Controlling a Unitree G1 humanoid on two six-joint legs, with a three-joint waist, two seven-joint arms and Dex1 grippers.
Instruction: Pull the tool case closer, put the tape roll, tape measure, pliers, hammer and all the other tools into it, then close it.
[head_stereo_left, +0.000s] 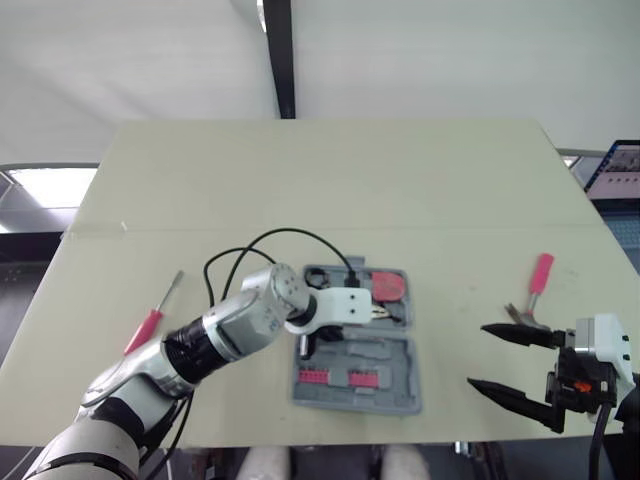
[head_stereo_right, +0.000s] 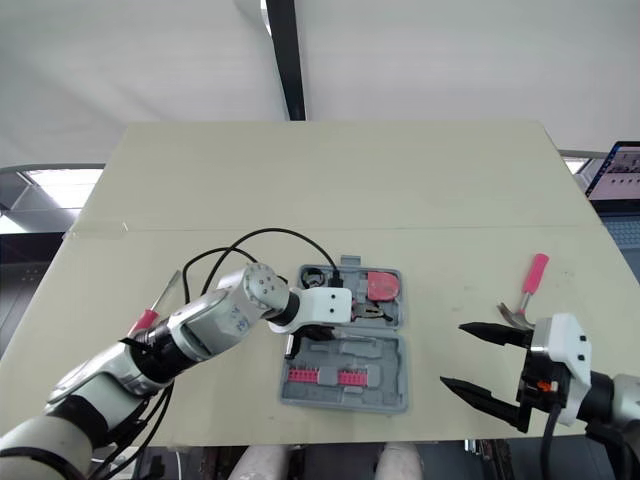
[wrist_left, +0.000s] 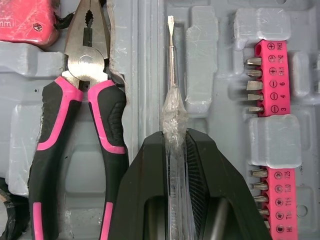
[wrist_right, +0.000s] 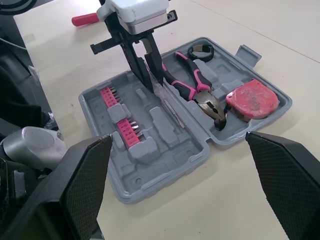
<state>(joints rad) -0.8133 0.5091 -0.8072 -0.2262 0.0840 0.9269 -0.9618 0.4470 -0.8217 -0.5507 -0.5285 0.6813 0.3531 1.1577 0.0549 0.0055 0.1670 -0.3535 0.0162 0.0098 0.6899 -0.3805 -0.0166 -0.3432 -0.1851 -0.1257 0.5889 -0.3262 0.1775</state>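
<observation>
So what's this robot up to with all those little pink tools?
It is packing a tool kit. The left gripper holds a clear-handled screwdriver low over a slot in the open tool case. The pliers, tape measure, tape roll and bit strips are already in the case. The hammer and a pink-handled screwdriver lie out on the table. The right gripper hovers open near the hammer.
</observation>
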